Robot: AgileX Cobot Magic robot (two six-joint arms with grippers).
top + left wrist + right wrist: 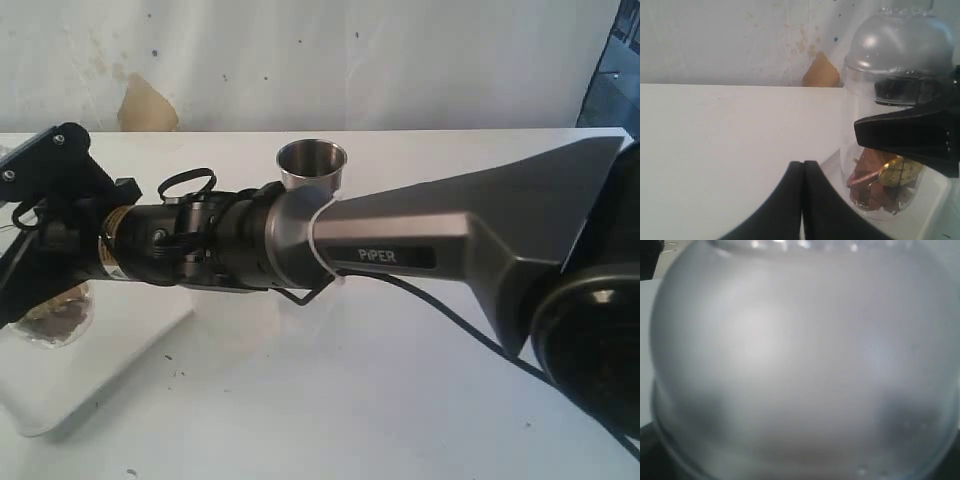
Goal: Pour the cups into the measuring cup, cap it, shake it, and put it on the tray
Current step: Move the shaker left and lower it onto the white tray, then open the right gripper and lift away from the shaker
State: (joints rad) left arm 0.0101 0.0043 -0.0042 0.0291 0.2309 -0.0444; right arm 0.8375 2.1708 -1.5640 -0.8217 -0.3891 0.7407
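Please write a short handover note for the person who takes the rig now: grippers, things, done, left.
Left gripper: shut, empty.
Right gripper: shut on the measuring cup.
Measuring cup: cap on, brown pieces inside, over the tray; contact unclear.
Steel tumbler: upright behind the right arm. Wooden cup not in view.
Done: filled, capped.
Left: confirm it rests on the tray, release.

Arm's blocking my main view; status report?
Left gripper shut, empty. Right gripper clamped on capped measuring cup, over the tray. Touchdown unclear. Steel tumbler well clear.
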